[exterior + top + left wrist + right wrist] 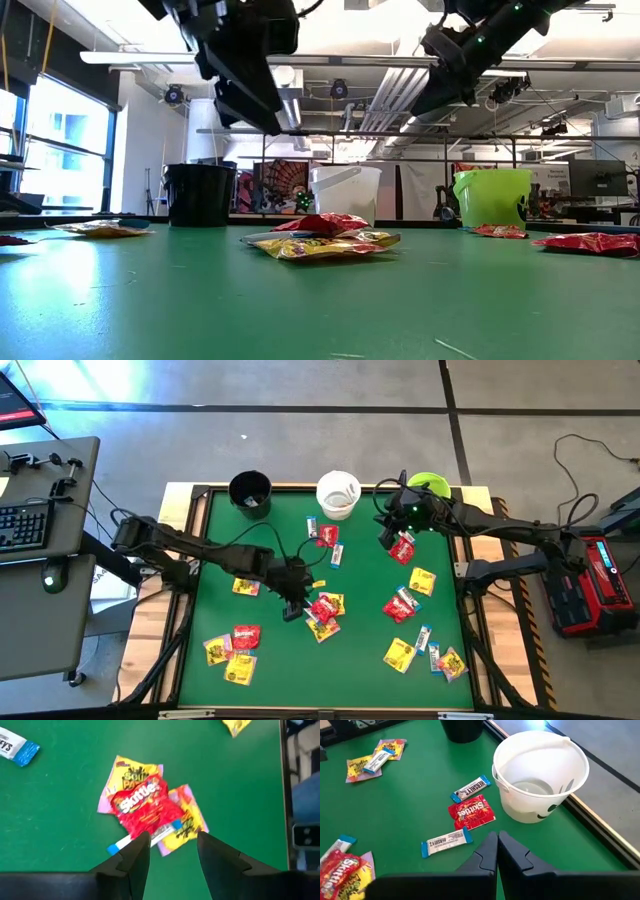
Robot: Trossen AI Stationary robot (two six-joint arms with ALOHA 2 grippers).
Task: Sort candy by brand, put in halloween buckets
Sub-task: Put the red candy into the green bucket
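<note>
a small heap of candy point(150, 810), red packet over yellow ones, lies mid-table under the left gripper point(172, 852), fingers apart and empty. the right gripper point(497, 851), fingers together, hangs near the white bucket point(540, 775).

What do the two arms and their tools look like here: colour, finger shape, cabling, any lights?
Both arms are black, jointed and tubular, with loose black cables looping along them. The left tool ends in two matte black, wedge-shaped fingers; the right tool has the same fingers. A small green light glows near the right wrist.
</note>
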